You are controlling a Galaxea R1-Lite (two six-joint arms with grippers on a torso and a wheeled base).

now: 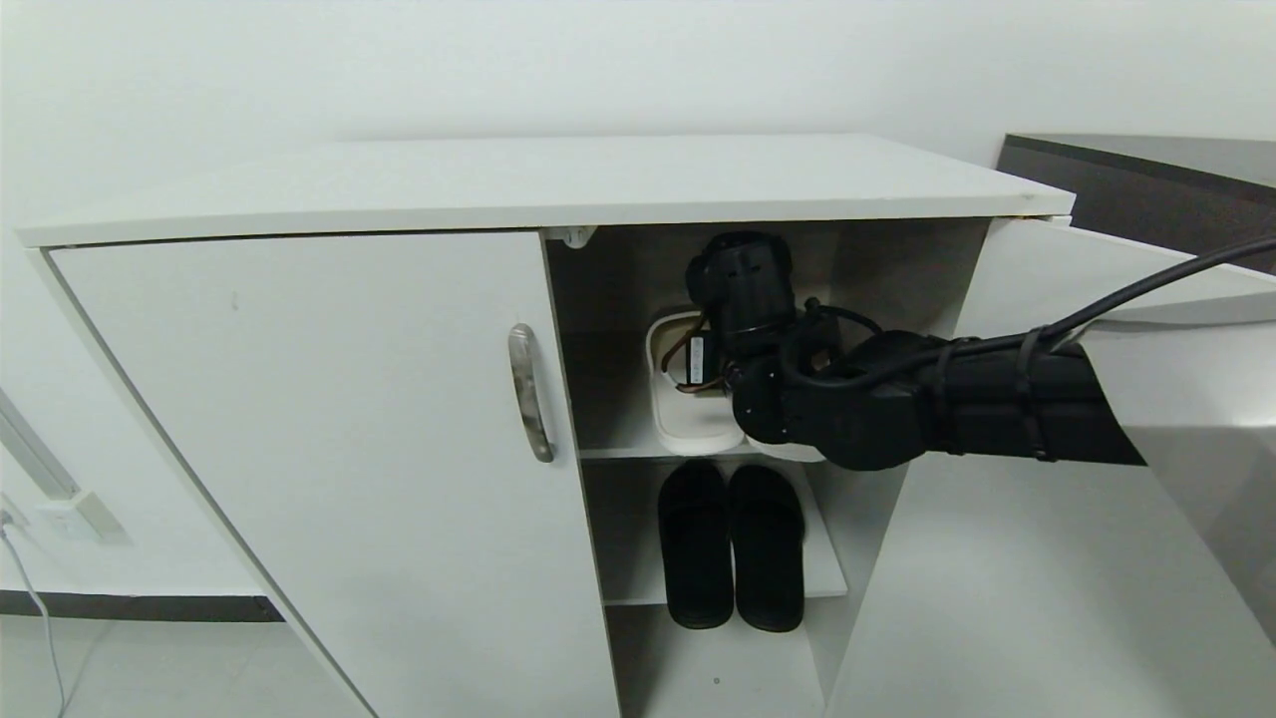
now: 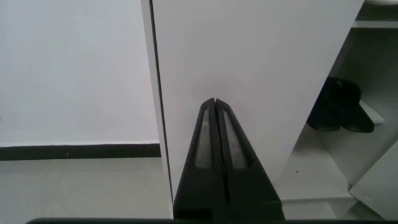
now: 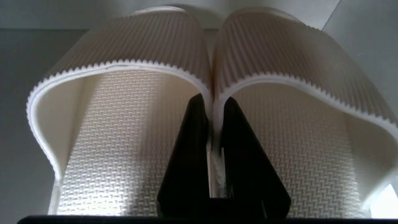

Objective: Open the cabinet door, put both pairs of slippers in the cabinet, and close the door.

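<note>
The white cabinet (image 1: pixel 558 184) has its right door (image 1: pixel 1037 578) swung open and its left door (image 1: pixel 329 439) closed. A pair of white slippers (image 1: pixel 688 424) lies on the upper shelf, where my right gripper (image 1: pixel 740 289) is inside the cabinet. The right gripper (image 3: pixel 213 118) is shut on the touching inner edges of the white slippers (image 3: pixel 124 130). A pair of black slippers (image 1: pixel 733 543) sits side by side on the lower shelf. My left gripper (image 2: pixel 214 102) is shut with nothing in it, facing the closed left door (image 2: pixel 249 62), with the black slippers (image 2: pixel 341 106) off to one side.
A metal handle (image 1: pixel 530 391) runs down the closed left door's inner edge. The bottom compartment (image 1: pixel 718 668) under the black slippers holds nothing. A dark counter (image 1: pixel 1146 189) stands behind the cabinet on the right. A wall socket with a cable (image 1: pixel 70 514) is low on the left.
</note>
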